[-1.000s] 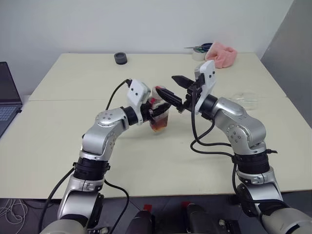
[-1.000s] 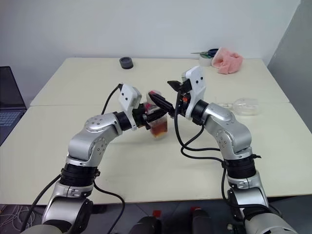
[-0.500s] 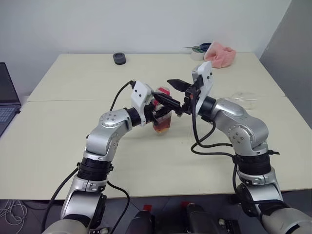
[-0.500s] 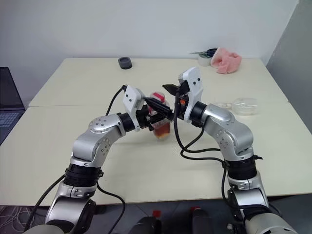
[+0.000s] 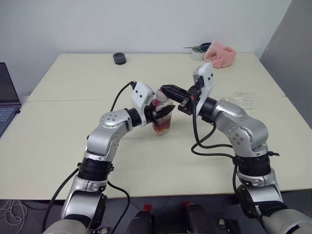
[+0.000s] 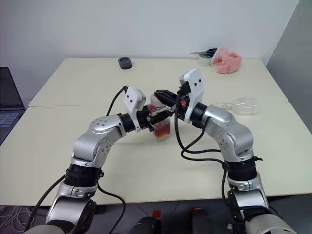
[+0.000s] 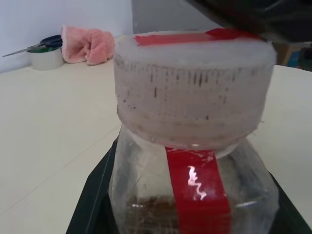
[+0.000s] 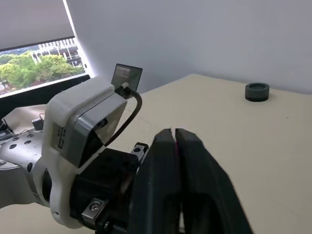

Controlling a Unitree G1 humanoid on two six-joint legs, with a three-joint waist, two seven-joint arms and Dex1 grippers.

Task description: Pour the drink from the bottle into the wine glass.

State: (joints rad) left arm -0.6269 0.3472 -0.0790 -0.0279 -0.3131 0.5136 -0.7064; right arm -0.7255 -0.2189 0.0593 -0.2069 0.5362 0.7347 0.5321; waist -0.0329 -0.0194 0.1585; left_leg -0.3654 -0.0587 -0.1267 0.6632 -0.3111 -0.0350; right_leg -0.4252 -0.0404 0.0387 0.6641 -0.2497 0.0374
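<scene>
The left gripper [image 5: 157,113] is clamped on the bottle [image 5: 163,119]; the right gripper [image 5: 165,89], fingers together, sits just above its cap [image 7: 192,87].

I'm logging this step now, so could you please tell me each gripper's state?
Left gripper: closed on the bottle.
Right gripper: closed, fingers together above the bottle's cap, gripping nothing.

Bottle [image 7: 190,146] base cut off in our left wrist view, its cap visible beneath our right tool [image 5: 167,90], glass [image 5: 245,99] too faint to make out, laptop [image 5: 7,100] cropped.
</scene>
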